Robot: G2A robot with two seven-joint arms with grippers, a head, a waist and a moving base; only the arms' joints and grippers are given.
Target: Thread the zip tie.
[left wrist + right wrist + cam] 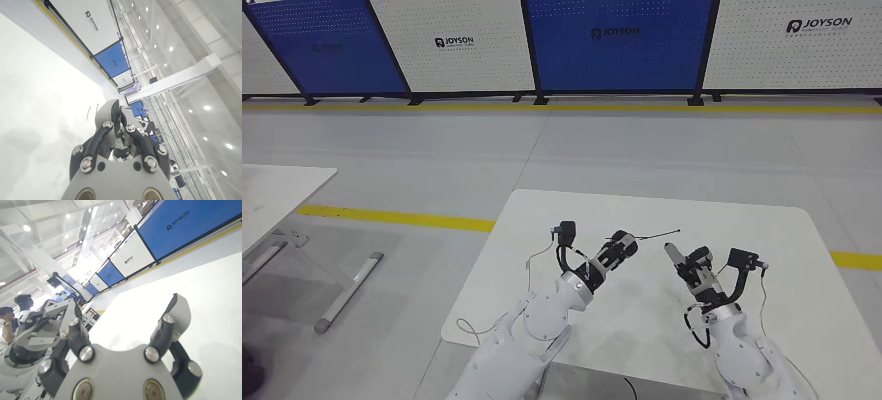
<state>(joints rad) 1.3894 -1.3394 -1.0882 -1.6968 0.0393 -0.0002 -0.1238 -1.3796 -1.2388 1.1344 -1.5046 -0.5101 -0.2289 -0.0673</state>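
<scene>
Left hand is clamped on the zip tie, right hand hangs wide open, so we reckon that thin tail could wobble off-target.

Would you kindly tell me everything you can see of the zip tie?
The zip tie is a thin, dark, nearly straight strip, plastic by its look, with a small thicker head at its far end. Its near end sticks out a little past the tips of the shut left gripper, which appears to pinch it. It runs over the white table toward the open right gripper, without touching it, and forms no loop.
</scene>
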